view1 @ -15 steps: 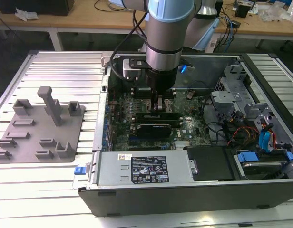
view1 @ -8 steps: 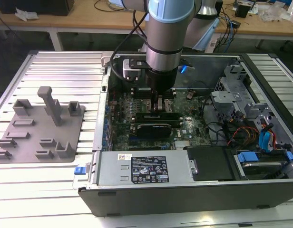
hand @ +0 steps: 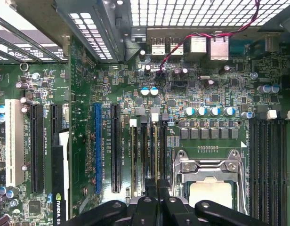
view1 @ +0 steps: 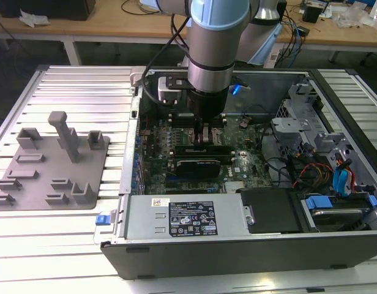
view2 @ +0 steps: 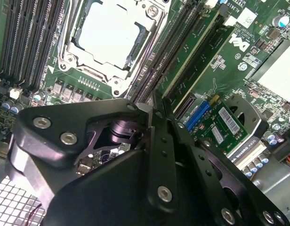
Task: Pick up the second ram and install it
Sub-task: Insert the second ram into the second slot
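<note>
My gripper (view1: 204,131) reaches straight down into the open computer case (view1: 335,245), over the memory slots beside the processor socket (view2: 112,33). In the second wrist view the fingertips (view2: 152,110) are pressed close together. The second ram (view2: 192,54), a narrow green stick seen at a slant, runs out from between them along a slot. In the first wrist view the gripper (hand: 157,200) sits over the dark memory slots (hand: 147,155), next to the socket (hand: 208,188). The part of the stick inside the fingers is hidden.
A black expansion card (view1: 201,158) lies just in front of the gripper. The power supply (view1: 182,217) spans the case's near side. The drive cage (view1: 298,122) and cables (view1: 311,171) fill the exterior view's right. A grey fixture tray (view1: 48,171) lies outside the case, at that view's left.
</note>
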### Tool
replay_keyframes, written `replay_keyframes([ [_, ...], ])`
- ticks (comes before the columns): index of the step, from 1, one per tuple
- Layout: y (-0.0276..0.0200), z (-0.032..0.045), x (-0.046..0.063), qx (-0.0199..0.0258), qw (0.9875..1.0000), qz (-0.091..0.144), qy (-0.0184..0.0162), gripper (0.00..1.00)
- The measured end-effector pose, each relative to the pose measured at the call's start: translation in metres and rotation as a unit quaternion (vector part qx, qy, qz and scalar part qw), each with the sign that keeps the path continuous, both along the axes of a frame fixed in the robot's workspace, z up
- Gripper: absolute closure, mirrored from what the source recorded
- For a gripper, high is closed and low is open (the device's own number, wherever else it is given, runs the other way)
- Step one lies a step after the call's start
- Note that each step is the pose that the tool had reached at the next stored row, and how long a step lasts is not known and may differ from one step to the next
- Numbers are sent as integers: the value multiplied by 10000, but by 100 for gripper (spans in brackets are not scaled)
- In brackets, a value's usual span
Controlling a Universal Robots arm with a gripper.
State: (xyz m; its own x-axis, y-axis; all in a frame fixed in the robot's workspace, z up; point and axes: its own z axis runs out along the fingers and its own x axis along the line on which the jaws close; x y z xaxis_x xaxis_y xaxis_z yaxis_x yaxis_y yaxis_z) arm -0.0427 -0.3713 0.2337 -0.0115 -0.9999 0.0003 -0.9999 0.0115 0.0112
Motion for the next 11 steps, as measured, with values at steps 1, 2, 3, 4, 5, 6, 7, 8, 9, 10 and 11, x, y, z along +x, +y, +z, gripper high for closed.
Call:
replay_keyframes([
  [1, 0, -4, 0, 1, 10000, 0, -1, 91],
  [2, 0, -5, 0, 0, 10000, 0, 0, 91],
  [3, 0, -8, 0, 1, 10000, 0, 0, 91],
  [4, 0, -21, 0, 0, 10000, 0, 0, 91],
  [5, 0, -22, 0, -1, 10000, 0, 1, 91],
  [6, 0, -23, 0, 0, 10000, 0, 0, 91],
  [7, 0, -24, 0, 0, 10000, 0, 0, 91],
  [8, 1, -17, 0, 2, 10000, 0, -2, 91],
  [9, 0, 5, 0, 0, 10000, 0, -3, 91],
  [10, 0, 7, 0, 1, 10000, 0, -4, 91],
  [11, 0, 7, 0, 1, 10000, 0, -5, 91],
])
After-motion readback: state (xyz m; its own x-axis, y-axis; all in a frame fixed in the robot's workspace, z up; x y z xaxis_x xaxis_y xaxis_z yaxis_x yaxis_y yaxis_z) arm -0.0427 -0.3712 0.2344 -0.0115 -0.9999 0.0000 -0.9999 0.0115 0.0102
